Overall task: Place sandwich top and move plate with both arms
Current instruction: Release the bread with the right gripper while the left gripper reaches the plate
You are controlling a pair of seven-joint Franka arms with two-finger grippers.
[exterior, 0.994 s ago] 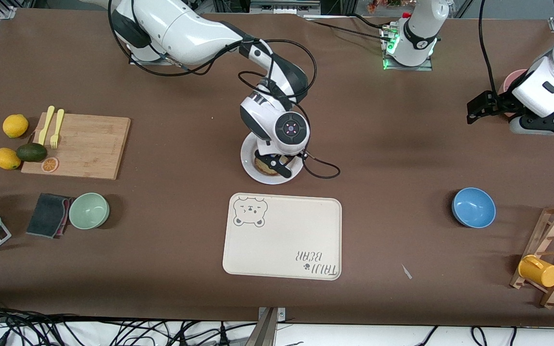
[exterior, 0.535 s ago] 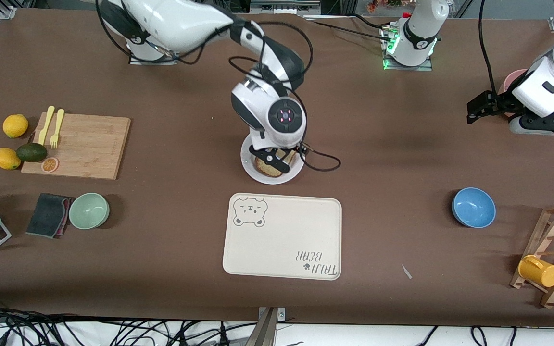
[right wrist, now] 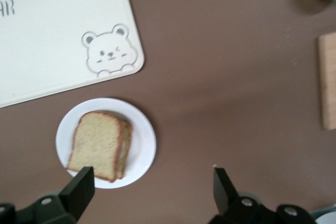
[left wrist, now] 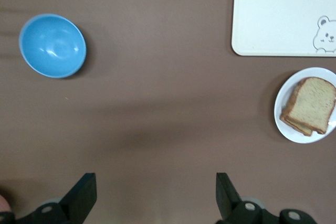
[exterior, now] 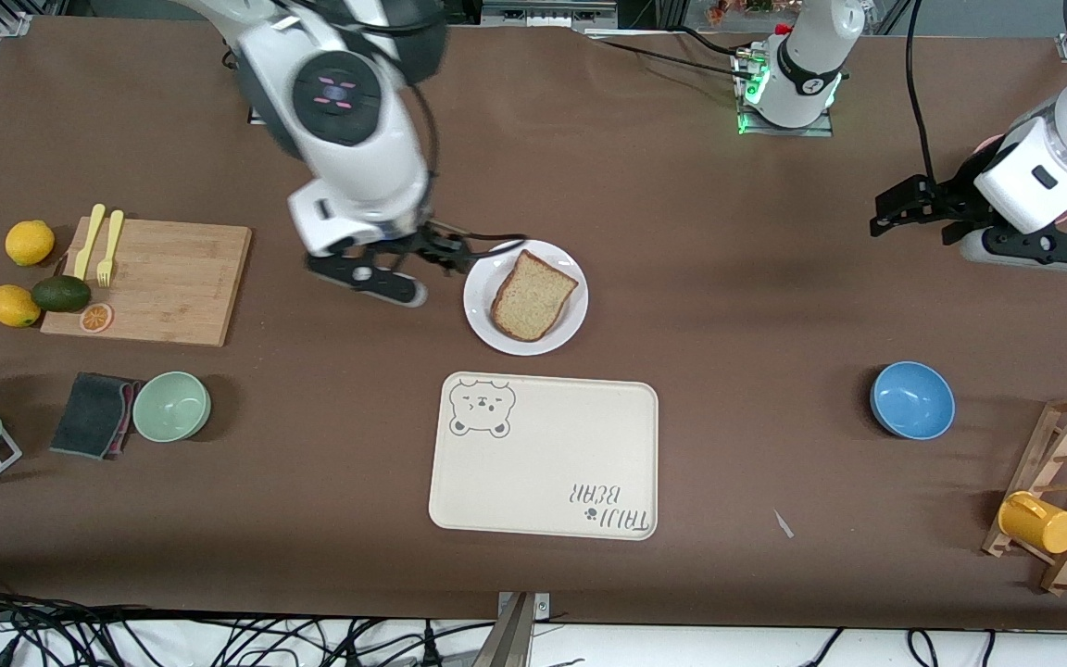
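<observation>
The sandwich top (exterior: 534,295), a plain brown slice, lies on another slice on the white plate (exterior: 487,278), mid-table. Both show in the right wrist view, sandwich top (right wrist: 97,145) on the plate (right wrist: 144,148), and in the left wrist view, sandwich top (left wrist: 313,103) on the plate (left wrist: 284,103). My right gripper (exterior: 404,262) is open and empty, up over the table beside the plate toward the cutting board; its fingers stand wide apart in its wrist view (right wrist: 152,182). My left gripper (exterior: 904,211) is open and empty over the table near the left arm's end (left wrist: 155,187).
A cream bear tray (exterior: 543,459) lies nearer the camera than the plate. A blue bowl (exterior: 911,399) sits toward the left arm's end. A cutting board (exterior: 158,281) with forks and fruit, a green bowl (exterior: 171,406) and a dark cloth (exterior: 94,414) lie toward the right arm's end. A yellow mug (exterior: 1038,522) hangs on a wooden rack.
My right gripper has left the slice on the plate, risen and swung away toward the cutting board. My left gripper has shifted slightly toward the table's middle.
</observation>
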